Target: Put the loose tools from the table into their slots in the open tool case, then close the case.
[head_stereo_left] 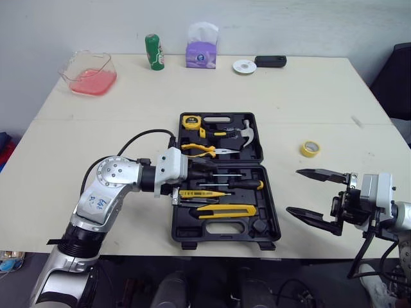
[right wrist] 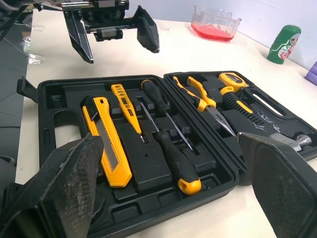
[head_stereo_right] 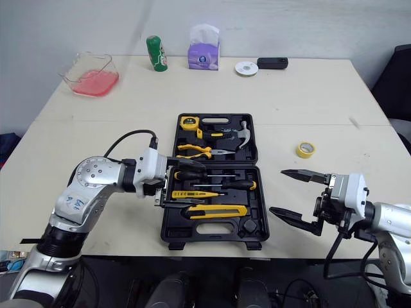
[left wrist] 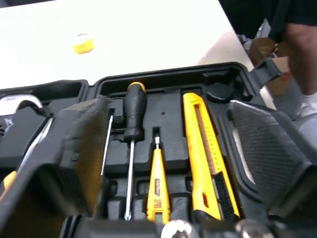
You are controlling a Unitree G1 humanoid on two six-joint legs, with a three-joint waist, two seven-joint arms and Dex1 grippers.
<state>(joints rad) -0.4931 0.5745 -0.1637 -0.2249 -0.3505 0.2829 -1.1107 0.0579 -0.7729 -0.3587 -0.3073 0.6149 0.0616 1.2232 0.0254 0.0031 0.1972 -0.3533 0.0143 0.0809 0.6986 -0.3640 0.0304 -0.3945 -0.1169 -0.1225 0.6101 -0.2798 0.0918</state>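
Right end effector [head_stereo_left: 294, 191] hovers at the near right, just past the right side of the tool case [head_stereo_left: 221, 239], with its two black fingers spread wide, one above the other, and nothing between them. It hangs above the counter [head_stereo_left: 308, 96] without touching the case.

The case lies open and flat in the near middle of the counter, its two halves hinged along a left-to-right line. The left end effector [right wrist: 120, 53] sits over the left edge of the near half, fingers parted and empty, pointing right across the slots.

In the near half, a yellow utility knife [head_stereo_left: 225, 210] lies nearest. Just beyond it lies a yellow tester screwdriver [head_stereo_left: 202, 193]. Farther still is a black-handled screwdriver [head_stereo_left: 244, 184] with a yellow end, its handle toward the right. All three lie lengthwise, left to right, seated in their slots.

In the far half, a yellow tape measure [head_stereo_left: 191, 120] fills the far left corner, yellow-handled pliers [head_stereo_left: 200, 149] lie along the near side, and a hammer [head_stereo_left: 247, 133] sits at the right.

A yellow tape roll [head_stereo_left: 310, 149] lies loose on the counter to the right of the case, well apart from it and beyond the right end effector.

Along the far edge stand a clear container of pink liquid [head_stereo_left: 90, 74] at the left, a green bottle [head_stereo_left: 154, 52], a purple tissue box [head_stereo_left: 201, 51], a white disc [head_stereo_left: 244, 66] and a black device [head_stereo_left: 270, 61].
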